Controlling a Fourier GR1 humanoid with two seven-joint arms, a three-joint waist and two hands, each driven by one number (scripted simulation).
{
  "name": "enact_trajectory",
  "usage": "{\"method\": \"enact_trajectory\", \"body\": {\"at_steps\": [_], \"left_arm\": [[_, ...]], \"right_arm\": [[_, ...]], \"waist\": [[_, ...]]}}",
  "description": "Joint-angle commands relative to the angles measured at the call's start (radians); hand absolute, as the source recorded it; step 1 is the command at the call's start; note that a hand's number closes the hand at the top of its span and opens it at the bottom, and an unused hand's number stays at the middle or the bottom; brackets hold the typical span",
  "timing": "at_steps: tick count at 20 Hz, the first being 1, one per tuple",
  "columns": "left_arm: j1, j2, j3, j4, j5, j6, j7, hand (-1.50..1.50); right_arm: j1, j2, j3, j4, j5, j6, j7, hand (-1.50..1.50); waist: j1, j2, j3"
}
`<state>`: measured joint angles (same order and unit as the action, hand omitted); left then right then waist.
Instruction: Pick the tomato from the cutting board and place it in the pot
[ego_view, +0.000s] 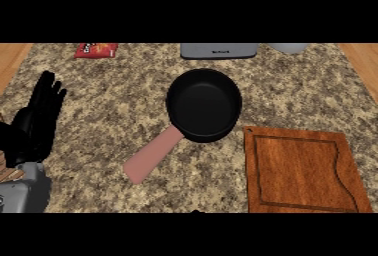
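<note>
A black pan (204, 105) with a pink handle (151, 156) lies in the middle of the granite counter, its inside bare. The wooden cutting board (303, 172) lies at the lower right, just right of the pan, with nothing on it. No tomato shows anywhere in the head view. My left hand (40, 120) rests at the far left edge, open with fingers pointing up, well apart from the pan. Only a black tip of my right hand shows, at the bottom edge.
A red snack packet (96, 49) lies at the back left. A grey appliance (219, 50) and a pale round object (288, 47) stand along the back edge. Wooden floor strips (11, 60) border the counter on both sides.
</note>
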<state>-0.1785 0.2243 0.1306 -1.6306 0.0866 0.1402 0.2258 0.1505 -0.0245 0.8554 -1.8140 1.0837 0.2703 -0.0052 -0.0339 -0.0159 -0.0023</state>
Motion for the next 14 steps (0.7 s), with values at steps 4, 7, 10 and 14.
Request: {"method": "enact_trajectory", "body": {"at_steps": [4, 7, 10, 14], "left_arm": [[-0.011, 0.01, 0.009, -0.002, -0.005, 0.005, 0.004, 0.0], [0.007, -0.005, 0.005, 0.01, 0.007, -0.008, -0.02, 0.0], [-0.008, -0.015, -0.016, -0.001, -0.01, 0.006, -0.004, 0.0], [-0.021, 0.006, -0.006, -0.003, 0.012, -0.024, 0.015, 0.0]], "right_arm": [[-0.039, 0.023, 0.064, -0.288, -0.042, -0.244, 0.208, 1.5], [-0.075, 0.022, 0.041, -0.309, -0.081, -0.316, 0.272, 1.5], [-0.133, 0.021, 0.036, -0.336, -0.025, -0.316, 0.364, 1.5], [-0.276, 0.021, -0.058, -0.378, -0.116, -0.219, 0.491, 1.5]], "waist": [[-0.002, 0.0, 0.001], [0.005, 0.006, 0.0], [0.009, 0.006, -0.001], [0.036, 0.014, -0.001]]}}
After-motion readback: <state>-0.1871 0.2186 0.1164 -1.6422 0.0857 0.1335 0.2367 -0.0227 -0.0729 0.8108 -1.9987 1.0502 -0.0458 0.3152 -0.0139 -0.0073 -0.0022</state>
